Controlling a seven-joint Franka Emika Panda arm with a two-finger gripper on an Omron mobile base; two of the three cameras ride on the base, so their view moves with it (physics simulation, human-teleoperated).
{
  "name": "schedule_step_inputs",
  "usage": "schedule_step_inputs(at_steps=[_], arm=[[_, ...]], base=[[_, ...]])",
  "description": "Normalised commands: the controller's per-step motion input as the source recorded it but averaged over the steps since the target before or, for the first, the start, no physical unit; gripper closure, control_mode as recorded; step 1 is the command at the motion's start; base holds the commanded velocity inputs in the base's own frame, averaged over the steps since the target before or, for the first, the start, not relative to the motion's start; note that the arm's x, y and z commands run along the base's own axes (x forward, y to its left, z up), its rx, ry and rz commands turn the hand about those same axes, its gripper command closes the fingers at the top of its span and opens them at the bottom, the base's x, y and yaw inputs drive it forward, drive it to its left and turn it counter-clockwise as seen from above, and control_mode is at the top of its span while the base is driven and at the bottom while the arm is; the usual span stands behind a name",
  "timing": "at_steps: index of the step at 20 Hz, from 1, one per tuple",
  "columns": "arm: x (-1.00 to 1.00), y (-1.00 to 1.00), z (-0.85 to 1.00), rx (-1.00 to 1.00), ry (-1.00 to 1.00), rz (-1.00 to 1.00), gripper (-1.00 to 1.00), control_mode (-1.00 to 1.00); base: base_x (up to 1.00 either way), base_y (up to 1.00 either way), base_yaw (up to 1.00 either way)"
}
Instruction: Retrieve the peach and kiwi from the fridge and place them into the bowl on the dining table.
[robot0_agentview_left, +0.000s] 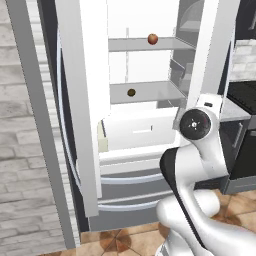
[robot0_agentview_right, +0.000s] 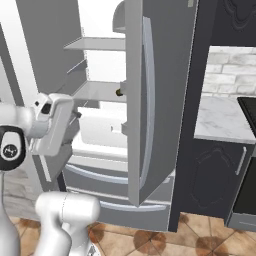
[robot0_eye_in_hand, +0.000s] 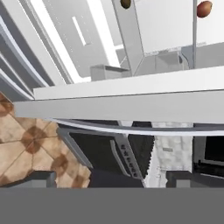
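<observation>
Fridge (robot0_agentview_left: 90, 100): tall grey-silver unit, both upper doors swung open, white interior with two glass shelves exposed, bottom drawers shut below. Upper shelf (robot0_agentview_left: 145, 45): holds the peach (robot0_agentview_left: 153, 38), reddish-orange, near the shelf's front edge at about its middle. Lower shelf (robot0_agentview_left: 150, 92): holds the kiwi (robot0_agentview_left: 131, 92), dark brown-olive, near the front edge at about the middle, well apart from the peach and below and left of it. Beneath the shelves, a white drawer front (robot0_agentview_left: 140, 131) with a slot handle. In the left base view both fruits and both shelves are in plain sight, framed between the two open doors. In the right base view the right-hand door (robot0_agentview_right: 150, 100) is seen edge-on and covers most of the interior; the kiwi (robot0_agentview_right: 119, 92) is only a dark speck beside the door's edge on the lower shelf. In the hand view, rolled sideways, the kiwi (robot0_eye_in_hand: 125, 3) and the peach (robot0_eye_in_hand: 204, 8) sit at the top edge, with the door's edge crossing the middle, tan floor tiles (robot0_eye_in_hand: 26, 144) and a dark oven (robot0_eye_in_hand: 105, 153). The pincer's fingertips show at the bottom of the hand view; its jaws stand released, spread wide, grasping nothing.
</observation>
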Motion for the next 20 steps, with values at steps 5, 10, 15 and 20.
schedule_step_inputs(at_steps=[5,10,15,20], arm=[[0.66,0.0,-0.06,0.0,0.0,0.05,-1.0,-1.0],[0.6,0.0,-0.09,0.0,-0.02,0.01,-1.0,-1.0],[0.49,-0.07,-0.17,0.0,-0.06,0.0,-1.0,-1.0],[0.46,-0.16,-0.24,0.0,-0.05,0.0,-1.0,-1.0]], base=[[0.0,0.0,0.0],[0.0,0.0,0.0],[0.0,0.0,0.0],[0.0,0.0,0.0]])
